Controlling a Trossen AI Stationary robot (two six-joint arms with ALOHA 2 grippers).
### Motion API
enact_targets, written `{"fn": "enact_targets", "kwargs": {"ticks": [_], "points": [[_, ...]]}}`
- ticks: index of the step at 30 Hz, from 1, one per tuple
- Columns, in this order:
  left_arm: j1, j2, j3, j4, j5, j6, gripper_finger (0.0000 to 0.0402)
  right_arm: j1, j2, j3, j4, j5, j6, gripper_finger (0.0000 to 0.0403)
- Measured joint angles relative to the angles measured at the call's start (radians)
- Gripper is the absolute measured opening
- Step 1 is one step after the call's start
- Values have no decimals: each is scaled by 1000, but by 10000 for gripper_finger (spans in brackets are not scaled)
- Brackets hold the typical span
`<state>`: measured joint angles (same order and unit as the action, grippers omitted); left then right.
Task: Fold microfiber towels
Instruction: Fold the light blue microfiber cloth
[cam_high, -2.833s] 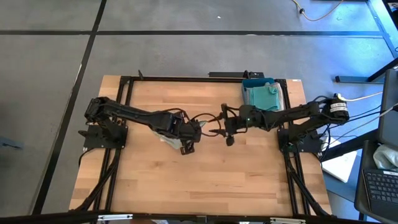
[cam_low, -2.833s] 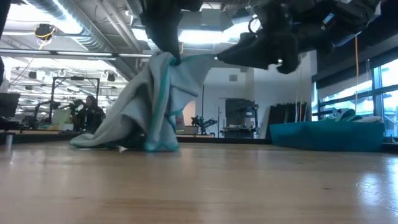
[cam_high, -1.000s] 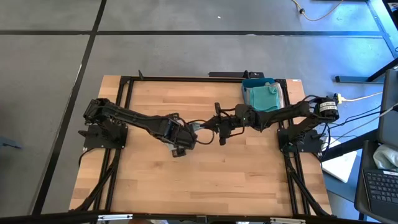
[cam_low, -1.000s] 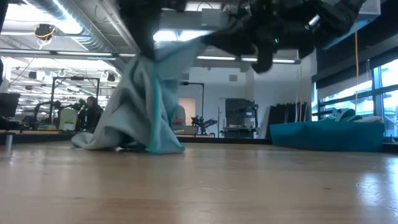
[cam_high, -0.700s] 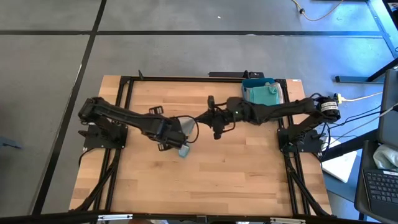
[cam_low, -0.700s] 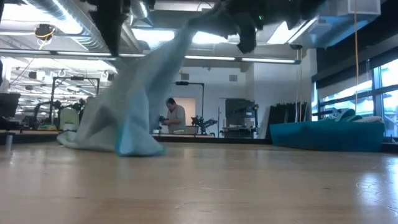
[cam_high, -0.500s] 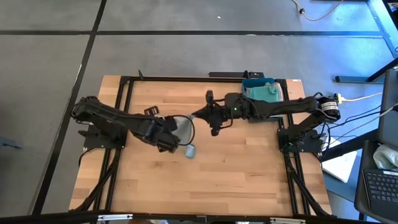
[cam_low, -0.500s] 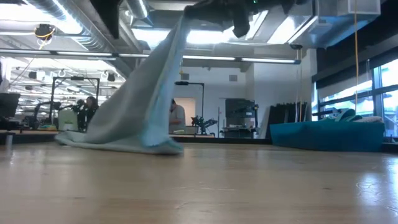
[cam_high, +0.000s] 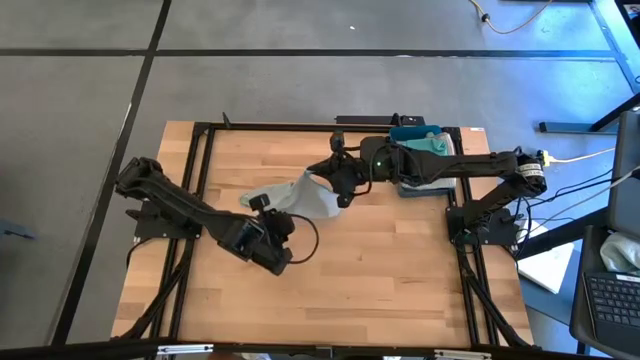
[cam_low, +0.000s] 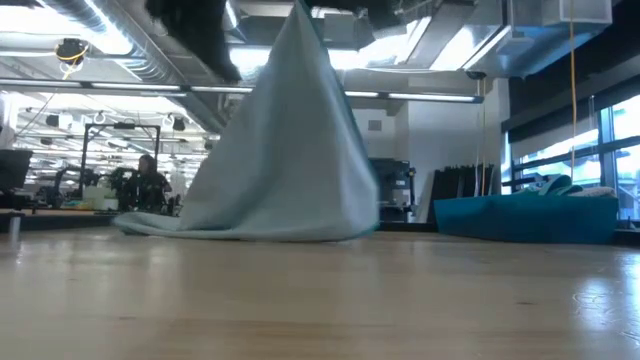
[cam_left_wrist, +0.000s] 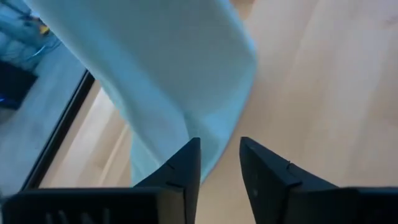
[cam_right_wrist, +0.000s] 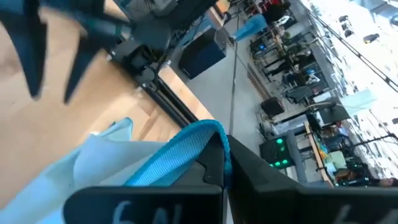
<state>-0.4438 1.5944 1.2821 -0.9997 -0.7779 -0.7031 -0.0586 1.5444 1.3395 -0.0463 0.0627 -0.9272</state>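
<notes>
pale blue towel (cam_low: 285, 160), teal tray (cam_low: 525, 218), dark hands

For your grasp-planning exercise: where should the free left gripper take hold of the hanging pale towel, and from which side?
Grip the towel at its trailing corner on the table, from the left gripper's side; the right gripper holds the peak, so the cloth drapes tent-like.

A pale butcher-block wooden table (cam_high: 370, 260) in a black metal frame stands on a grey concrete floor (cam_high: 80, 120) crossed by dark seams. Beyond the table's far edge, long fluorescent ceiling strips (cam_low: 420, 96) light an open workshop; tall windows (cam_low: 560, 160) lie off to its right, and a seated person (cam_low: 148, 180) far off left.
</notes>
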Motion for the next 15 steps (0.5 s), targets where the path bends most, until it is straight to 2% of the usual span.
{"fn": "enact_targets", "kwargs": {"ticks": [5,10,15], "points": [[-3,1,-102,74,-64,-26,112,-1,0,142,-95,48,-24,6],[-20,1,-181,173,-95,-23,112,0,0,277,-144,52,-43,4],[-62,1,-224,217,-135,-29,112,11,-1,340,-210,37,-56,10]]}}
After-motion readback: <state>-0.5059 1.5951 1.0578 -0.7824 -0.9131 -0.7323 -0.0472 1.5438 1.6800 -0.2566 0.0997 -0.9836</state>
